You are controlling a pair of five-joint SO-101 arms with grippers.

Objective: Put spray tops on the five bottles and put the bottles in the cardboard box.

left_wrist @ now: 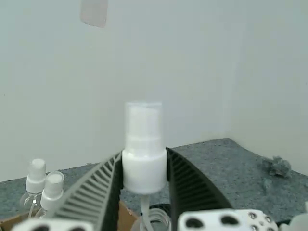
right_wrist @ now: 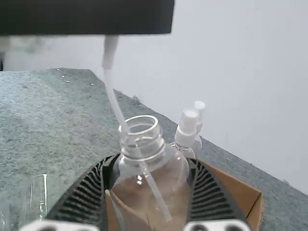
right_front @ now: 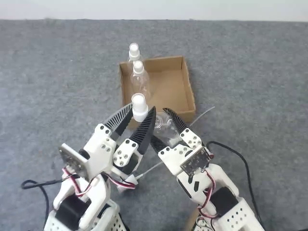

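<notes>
1. Left tool (right_front: 141,110) is clenched on a white plastic spray top (left_wrist: 143,144), which is upright, with its thin translucent dip tube (right_wrist: 111,91) hanging below.
2. Right tool (right_front: 162,126) is grasping a clear plastic bottle (right_wrist: 149,168) by the shoulder. The bottle is upright with an open neck, directly under the spray top, and the tube runs down inside the neck.
3. Both tools are close together, just in front of the brown cardboard box (right_front: 185,89) on the grey carpeted desk (right_front: 250,72).
4. There are two more clear bottles with white spray tops. One capped bottle (right_front: 139,79) stands in the box by the wall on the left arm's side. The other capped bottle (right_front: 134,50) is at the box's far corner; I can't tell whether it is inside or behind.
</notes>
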